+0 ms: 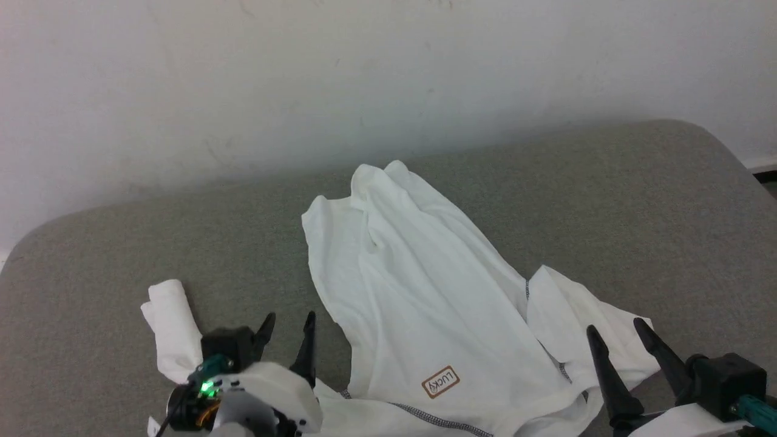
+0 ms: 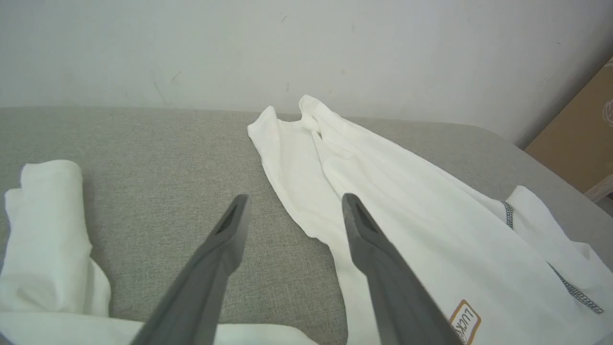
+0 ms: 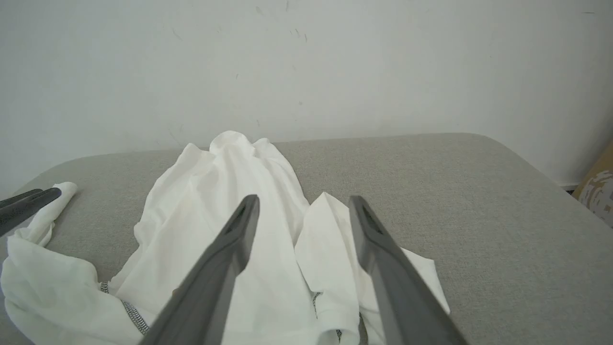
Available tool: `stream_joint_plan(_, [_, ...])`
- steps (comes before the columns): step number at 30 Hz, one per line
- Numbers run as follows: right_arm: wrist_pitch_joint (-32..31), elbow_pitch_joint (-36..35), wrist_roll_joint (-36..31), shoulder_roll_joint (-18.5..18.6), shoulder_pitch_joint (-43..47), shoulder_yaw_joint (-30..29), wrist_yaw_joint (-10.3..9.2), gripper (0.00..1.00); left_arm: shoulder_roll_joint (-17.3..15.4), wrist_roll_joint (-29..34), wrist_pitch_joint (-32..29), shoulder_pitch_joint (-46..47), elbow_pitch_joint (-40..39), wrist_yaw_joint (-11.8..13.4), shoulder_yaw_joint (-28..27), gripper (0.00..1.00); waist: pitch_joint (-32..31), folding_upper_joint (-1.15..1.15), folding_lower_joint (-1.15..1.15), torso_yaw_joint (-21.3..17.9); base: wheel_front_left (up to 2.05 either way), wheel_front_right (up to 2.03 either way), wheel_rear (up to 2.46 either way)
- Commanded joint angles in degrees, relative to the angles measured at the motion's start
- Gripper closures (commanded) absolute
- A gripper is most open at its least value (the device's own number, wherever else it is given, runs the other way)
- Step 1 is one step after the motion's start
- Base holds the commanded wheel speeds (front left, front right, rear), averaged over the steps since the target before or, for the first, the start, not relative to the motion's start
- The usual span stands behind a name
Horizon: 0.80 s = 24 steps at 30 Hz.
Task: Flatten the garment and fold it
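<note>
The white garment [image 1: 419,291] lies crumpled on the grey padded surface, its body running from the near edge up toward the wall. A brown outlined logo patch [image 1: 441,382] shows near its front, beside speckled seam stitching. One sleeve [image 1: 173,328] lies rolled at the left, the other [image 1: 576,321] folded at the right. My left gripper [image 1: 289,325] stands open between the left sleeve and the body, holding nothing. My right gripper [image 1: 619,332] stands open above the right sleeve, also holding nothing. In the wrist views the garment [image 2: 383,191] [image 3: 225,191] spreads ahead of the open fingers.
The grey padded surface [image 1: 637,206] ends at a white wall [image 1: 388,73] behind the garment. Its rounded corners show at far left and far right. A brown cardboard box [image 2: 579,139] stands beyond the right edge.
</note>
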State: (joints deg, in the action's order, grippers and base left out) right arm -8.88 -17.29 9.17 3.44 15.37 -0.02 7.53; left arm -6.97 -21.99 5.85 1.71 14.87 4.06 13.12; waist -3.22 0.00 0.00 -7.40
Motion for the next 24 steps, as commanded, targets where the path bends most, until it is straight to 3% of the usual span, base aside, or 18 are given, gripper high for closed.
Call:
stream_joint_plan(1, [0.12,-0.27,0.32,-0.03,-0.31,0.49,-0.04,0.0,-0.08,-0.01,-1.19,3.46,1.81,-0.79,0.63,0.0,1.64,0.0,0.0,-1.57,0.0,0.0,0.0])
stream_joint_plan(8, [-0.04,0.01,0.55,0.37,-2.29,2.21,-0.04,0.0,0.42,-0.89,-9.89,17.32,17.1,-6.12,4.11,0.0,4.49,0.0,0.0,-4.26,0.0,0.0,0.0])
stream_joint_plan(14, [0.34,0.68,0.64,0.52,-3.76,3.1,-0.04,0.0,-0.38,-3.22,-24.24,24.89,31.73,-9.69,6.55,0.0,6.15,0.0,0.0,-6.72,0.0,0.0,0.0])
stream_joint_plan(15, [0.46,0.87,0.62,0.5,-3.77,3.04,-0.04,0.0,-0.56,-3.69,-26.6,25.62,33.41,-10.18,7.09,0.07,6.18,0.0,0.0,-7.01,0.0,0.0,0.0])
stream_joint_plan(16, [0.54,1.1,0.55,0.48,-3.73,3.0,-0.04,0.0,-0.74,-4.25,-28.95,26.1,34.96,-10.58,7.59,0.57,6.14,0.0,0.0,-7.29,0.0,0.0,0.0])
stream_joint_plan(18, [0.72,1.51,0.59,0.42,-3.66,3.02,-0.04,0.0,-1.22,-4.93,-33.12,26.72,37.17,-11.12,9.13,1.0,5.85,0.0,0.0,-7.7,0.0,0.0,0.0])
stream_joint_plan(21, [0.96,1.92,0.75,0.3,-3.42,2.93,-0.04,0.0,-1.64,-6.8,-36.39,27.04,38.46,-11.45,10.59,1.0,5.16,0.0,0.0,-7.96,0.0,0.0,0.0])
stream_joint_plan(24, [1.01,2.24,1.09,0.15,-3.15,2.66,-0.04,0.0,-2.84,-8.01,-34.18,27.54,37.46,-11.51,11.14,1.0,4.2,0.0,0.0,-7.86,0.0,0.0,0.0])
